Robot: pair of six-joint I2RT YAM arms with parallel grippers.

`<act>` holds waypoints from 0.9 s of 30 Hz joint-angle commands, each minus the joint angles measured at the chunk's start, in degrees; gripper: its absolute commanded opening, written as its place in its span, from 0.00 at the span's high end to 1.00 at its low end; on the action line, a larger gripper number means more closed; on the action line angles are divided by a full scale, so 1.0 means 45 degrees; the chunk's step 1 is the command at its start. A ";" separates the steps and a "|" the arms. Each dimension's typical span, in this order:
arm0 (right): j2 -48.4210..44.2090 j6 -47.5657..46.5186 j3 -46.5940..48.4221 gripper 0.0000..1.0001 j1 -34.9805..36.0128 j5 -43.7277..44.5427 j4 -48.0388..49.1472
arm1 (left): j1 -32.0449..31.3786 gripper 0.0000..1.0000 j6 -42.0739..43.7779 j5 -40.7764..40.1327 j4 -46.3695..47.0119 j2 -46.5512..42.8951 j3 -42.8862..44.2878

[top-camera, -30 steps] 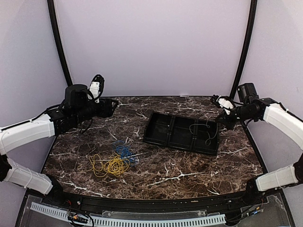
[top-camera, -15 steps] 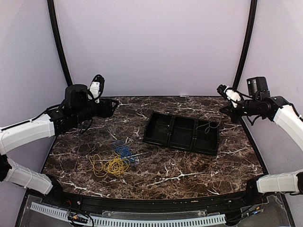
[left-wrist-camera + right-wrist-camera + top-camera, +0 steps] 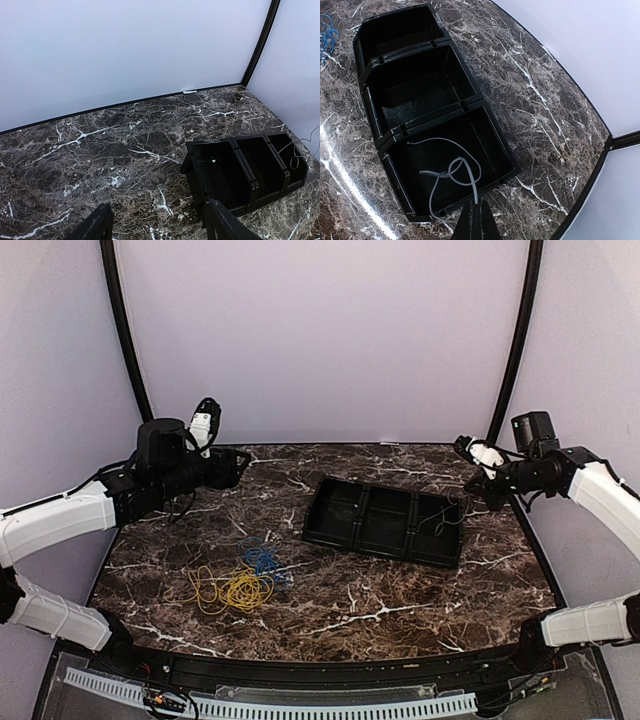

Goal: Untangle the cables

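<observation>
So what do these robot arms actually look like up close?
Both the left arm and right arm wear smooth white shells over black joints, with black wiring looped near the wrists. The left end effector and right end effector have dark, wedge-shaped fingers.

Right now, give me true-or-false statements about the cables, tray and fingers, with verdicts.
1. The grey cable hangs over an end compartment of the black tray. True.
2. The yellow cable is in the tray. False: it lies on the table beside the blue cable, apart from the tray.
3. The left fingers grip the blue cable. False: they stand open, holding nothing.
4. The right fingers are shut, the grey cable running up to their tips. True.
</observation>
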 commanded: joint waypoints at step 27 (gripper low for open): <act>0.4868 0.0649 0.1017 0.74 0.0681 0.0158 0.0858 | 0.0085 0.32 -0.0227 -0.0289 -0.0943 0.0331 0.0318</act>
